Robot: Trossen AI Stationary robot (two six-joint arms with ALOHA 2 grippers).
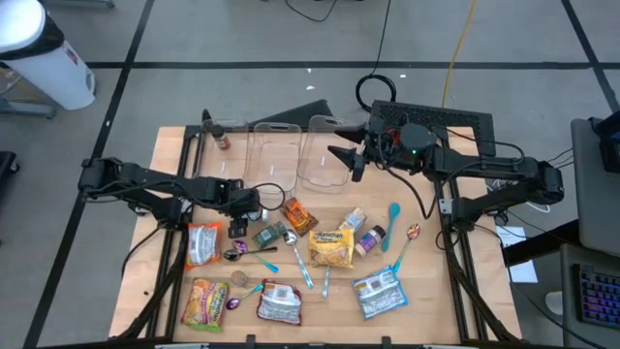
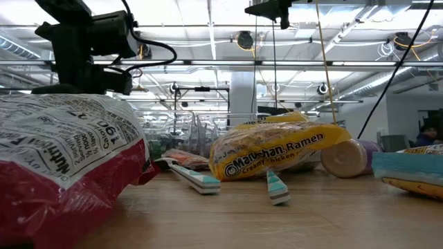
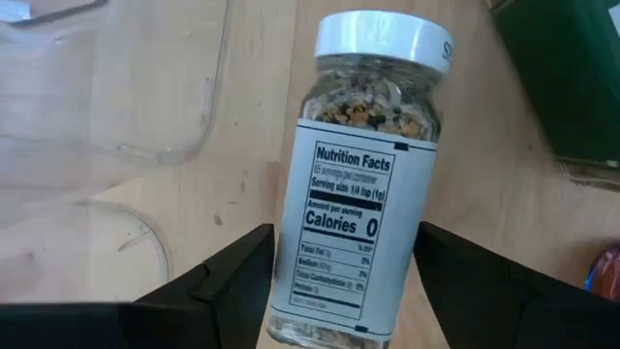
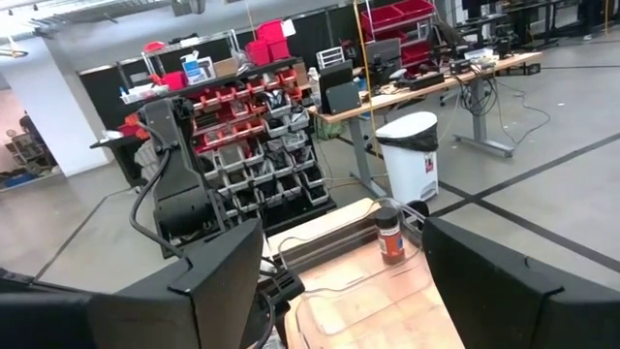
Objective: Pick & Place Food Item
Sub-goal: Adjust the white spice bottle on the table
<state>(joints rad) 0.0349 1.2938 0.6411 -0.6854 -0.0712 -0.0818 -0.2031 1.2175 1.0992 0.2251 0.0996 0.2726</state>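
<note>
Running this one remotely, so here's where I'm at. The left gripper (image 3: 344,281) is down on the table in the middle of the clutter, with a spice jar (image 3: 363,174) sitting right between its fingers (image 3: 228,286). The jar has a white cap and a nutrition label facing the wrist cam, and it looks to be lying on the wood. The fingers are on either side of it but I still see a sliver of gap on both sides, so I'd call that straddling, not gripping yet. My read: we're at the closing-on-it step, nothing lifted.

From the high view the left gripper (image 1: 250,206) is just below the clear containers (image 1: 291,155) at the back of the table. The leftmost one has a spice jar in it, so I'd guess one item has been placed already, if that's even where stuff goes.

The right gripper (image 1: 356,160) is hovering up by the rightmost container, fingers spread, holding nothing, aimed out at the room.

Everything else is untouched on the table: ramen pack (image 1: 331,248), a couple of snack bags (image 1: 204,242), and spoons.

So basically step one of the pick; squeeze, lift, carry and drop are all left. Biggest worry is the jar rolling as the fingers pinch.
</note>
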